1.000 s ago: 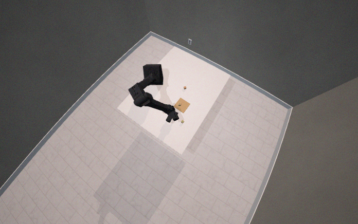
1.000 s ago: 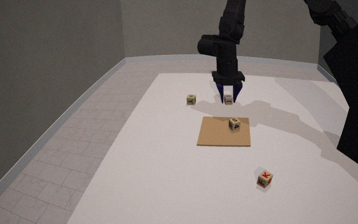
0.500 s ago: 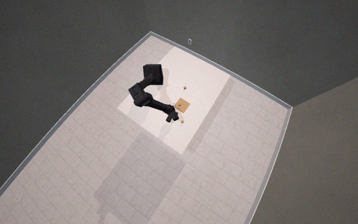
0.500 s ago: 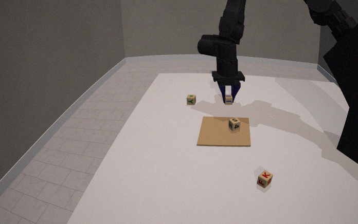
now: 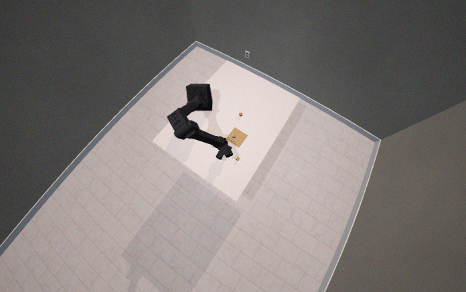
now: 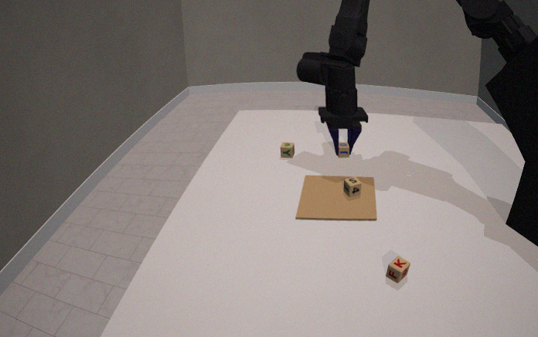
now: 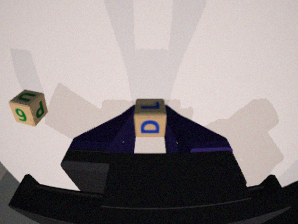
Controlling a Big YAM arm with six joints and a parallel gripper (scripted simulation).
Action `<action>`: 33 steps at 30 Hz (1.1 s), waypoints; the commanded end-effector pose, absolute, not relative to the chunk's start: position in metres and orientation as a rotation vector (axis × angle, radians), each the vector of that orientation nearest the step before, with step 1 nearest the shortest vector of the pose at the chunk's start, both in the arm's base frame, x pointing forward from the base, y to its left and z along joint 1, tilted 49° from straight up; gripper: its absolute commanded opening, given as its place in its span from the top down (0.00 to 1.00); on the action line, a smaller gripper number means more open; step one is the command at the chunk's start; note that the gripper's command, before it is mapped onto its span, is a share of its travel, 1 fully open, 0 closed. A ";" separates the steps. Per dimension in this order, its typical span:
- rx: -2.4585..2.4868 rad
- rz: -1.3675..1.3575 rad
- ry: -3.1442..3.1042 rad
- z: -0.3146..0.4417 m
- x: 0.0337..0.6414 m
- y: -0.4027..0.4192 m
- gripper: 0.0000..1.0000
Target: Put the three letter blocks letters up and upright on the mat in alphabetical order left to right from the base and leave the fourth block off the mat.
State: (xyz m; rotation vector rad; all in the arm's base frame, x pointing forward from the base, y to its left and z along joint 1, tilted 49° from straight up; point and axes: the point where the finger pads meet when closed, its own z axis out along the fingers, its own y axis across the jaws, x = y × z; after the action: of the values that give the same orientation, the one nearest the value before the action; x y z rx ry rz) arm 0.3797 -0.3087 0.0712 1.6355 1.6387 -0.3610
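My gripper (image 6: 343, 151) (image 7: 150, 110) (image 5: 223, 156) is shut on a wooden block with blue marks (image 6: 343, 149) (image 7: 149, 123), which sits on the white table just beyond the far edge of the tan mat (image 6: 323, 204) (image 5: 242, 140). A D shows on the block's face in the wrist view. A block with black marks (image 6: 352, 186) (image 5: 234, 136) stands on the mat near its far right corner. A block with green marks (image 6: 287, 149) (image 7: 28, 107) (image 5: 237, 158) lies on the table left of my gripper. A block with red marks, K on top, (image 6: 397, 269) (image 5: 240, 114) lies off the mat at the front right.
The white table top (image 6: 238, 238) (image 5: 261, 103) stands on a tiled floor with a grey kerb around it. The robot's dark base (image 5: 198, 96) and arm fill the right edge of the exterior view.
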 end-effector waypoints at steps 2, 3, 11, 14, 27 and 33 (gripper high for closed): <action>1.632 -0.368 1.642 0.069 0.381 -0.313 0.80; 1.632 -0.368 1.642 0.069 0.381 -0.313 0.80; 1.632 -0.368 1.642 0.069 0.381 -0.313 0.80; 1.633 -0.369 1.647 0.068 0.380 -0.311 0.80; 1.624 -0.348 1.633 0.115 0.364 -0.263 0.80; 1.621 -0.342 1.624 0.138 0.358 -0.247 0.80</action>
State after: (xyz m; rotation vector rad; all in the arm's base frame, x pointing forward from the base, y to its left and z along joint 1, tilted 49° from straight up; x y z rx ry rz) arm 0.3577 -0.2540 0.1282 1.6056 1.6463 -0.3579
